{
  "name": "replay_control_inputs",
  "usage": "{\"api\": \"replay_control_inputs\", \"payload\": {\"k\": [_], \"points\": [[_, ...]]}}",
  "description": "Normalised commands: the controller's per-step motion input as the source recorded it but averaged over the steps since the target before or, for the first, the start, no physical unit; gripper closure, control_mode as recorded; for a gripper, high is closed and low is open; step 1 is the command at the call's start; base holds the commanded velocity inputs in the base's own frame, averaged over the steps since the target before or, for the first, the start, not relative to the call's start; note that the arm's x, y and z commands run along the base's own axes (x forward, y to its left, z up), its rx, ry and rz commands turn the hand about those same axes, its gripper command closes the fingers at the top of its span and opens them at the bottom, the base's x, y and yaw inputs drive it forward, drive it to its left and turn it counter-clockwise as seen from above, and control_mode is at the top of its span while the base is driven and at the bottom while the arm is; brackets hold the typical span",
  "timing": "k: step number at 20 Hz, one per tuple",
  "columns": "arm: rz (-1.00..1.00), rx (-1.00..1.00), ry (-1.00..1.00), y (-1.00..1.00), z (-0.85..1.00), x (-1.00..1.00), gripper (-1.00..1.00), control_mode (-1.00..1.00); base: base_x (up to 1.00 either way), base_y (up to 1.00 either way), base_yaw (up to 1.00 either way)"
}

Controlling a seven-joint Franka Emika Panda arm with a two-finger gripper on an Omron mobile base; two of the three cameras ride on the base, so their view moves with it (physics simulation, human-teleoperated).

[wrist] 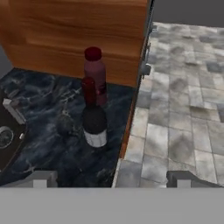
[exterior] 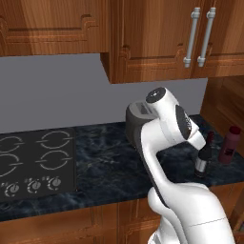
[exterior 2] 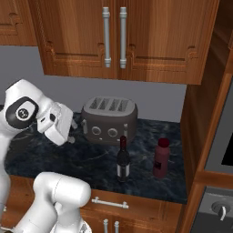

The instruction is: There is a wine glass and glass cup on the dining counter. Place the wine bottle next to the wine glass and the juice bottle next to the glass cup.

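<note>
On the marbled counter [exterior 2: 86,159], beside the toaster [exterior 2: 109,119], the wine bottle [exterior 2: 122,160] and, at its three o'clock, the juice bottle [exterior 2: 161,157] await pickup as the gripper [wrist: 111,178], fingers apart, lines up.

Wine bottle [wrist: 93,119] upright on the dark marbled counter [wrist: 48,113] — juice bottle [wrist: 96,74] just behind it.

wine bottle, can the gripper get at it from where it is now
Probably yes: the gripper is open and faces the wine bottle with bare counter between. The juice bottle stands close behind it.
</note>
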Motion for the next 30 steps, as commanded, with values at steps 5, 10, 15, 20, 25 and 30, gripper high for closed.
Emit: {"api": "replay_control_inputs", "payload": {"k": [5, 10, 15, 20, 25, 30], "points": [[-0.34, 0.0, -0.12, -0.32, -0.21, -0.23, -1.0, -1.0, 0.0, 0.0, 0.0], [-0.21, 0.0, -0.09, -0.34, -0.21, -0.17, -1.0, -1.0, 0.0, 0.0, 0.0], [-0.2, 0.0, 0.0, -0.34, -0.14, -0.06, -1.0, -1.0, 0.0, 0.0, 0.0], [-0.13, -0.09, 0.04, -0.23, -0.17, 0.0, -1.0, -1.0, 0.0, 0.0, 0.0], [-0.09, -0.23, 0.2, -0.08, -0.2, 0.08, -1.0, -1.0, 0.0, 0.0, 0.0], [-0.05, -0.19, 0.19, -0.11, -0.2, 0.09, -1.0, -1.0, 0.0, 0.0, 0.0]]}}
